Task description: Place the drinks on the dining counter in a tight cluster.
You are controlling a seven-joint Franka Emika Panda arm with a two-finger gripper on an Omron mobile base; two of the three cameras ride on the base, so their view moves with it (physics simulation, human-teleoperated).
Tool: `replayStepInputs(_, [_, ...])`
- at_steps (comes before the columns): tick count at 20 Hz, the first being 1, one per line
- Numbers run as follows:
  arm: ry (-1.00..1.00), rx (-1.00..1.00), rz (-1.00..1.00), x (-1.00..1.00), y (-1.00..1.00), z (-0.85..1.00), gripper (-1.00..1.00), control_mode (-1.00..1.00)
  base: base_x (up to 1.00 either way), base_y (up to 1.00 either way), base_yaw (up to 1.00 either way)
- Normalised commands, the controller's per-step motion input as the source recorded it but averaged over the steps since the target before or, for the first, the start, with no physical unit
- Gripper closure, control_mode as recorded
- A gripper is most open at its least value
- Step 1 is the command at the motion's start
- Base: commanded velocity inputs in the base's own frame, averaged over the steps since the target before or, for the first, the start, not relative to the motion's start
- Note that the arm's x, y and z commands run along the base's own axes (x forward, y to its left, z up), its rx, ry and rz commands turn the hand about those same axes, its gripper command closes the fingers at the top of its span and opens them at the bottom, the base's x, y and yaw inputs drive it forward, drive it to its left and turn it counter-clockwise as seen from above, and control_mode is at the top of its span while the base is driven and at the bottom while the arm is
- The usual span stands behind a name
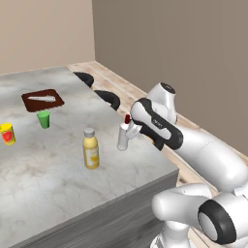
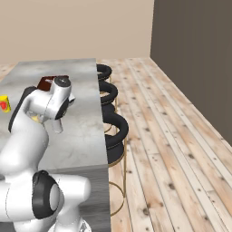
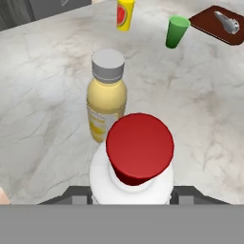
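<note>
Here the gripper (image 1: pixel 130 130) has its jaws pinched on the slim white bottle with the red cap (image 1: pixel 124 134), taking it high on the body, just under the shoulder. In the hand view the red cap (image 3: pixel 139 147) sits squarely between the two dark fingers (image 3: pixel 76 194), so the hold looks centred. The bottle stands upright near the right edge of the marble dining counter (image 1: pixel 43 179); whether its base touches the marble or hangs just above it, I cannot tell.

The fat yellow bottle with the grey cap (image 1: pixel 90 148) stands upright near it, a little further in from the edge. That is the natural anchor for the cluster.

My judgement is that the white bottle is light, rigid plastic with a smooth, rather slippery wall. Being tall and narrow, it will tip easily if set down crooked or nudged sideways. A hold on the upper body suits it, provided it stays vertical during travel.

The yellow bottle is broader and steadier, and is best taken around its body below the cap. The green cup (image 1: pixel 43 118) and the yellow cup with the red mark (image 1: pixel 7 133) stand well apart, further across the counter.
</note>
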Motion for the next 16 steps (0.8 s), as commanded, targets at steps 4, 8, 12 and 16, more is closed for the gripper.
replayStepInputs(4, [0.01,0.0,0.03,0.14,0.07,0.0,1.0,-1.0,0.0,0.0,0.0])
replayStepInputs(8, [0.1,0.0,0.0,0.14,0.17,0.0,1.0,-1.0,0.0,0.0,0.0])
replayStepInputs(12, [0.08,0.0,0.1,0.0,0.31,-0.23,1.0,-1.0,0.0,0.0,0.0])
replayStepInputs(16, [0.0,0.0,0.13,0.08,0.26,-0.46,1.0,-1.0,0.0,0.0,0.0])
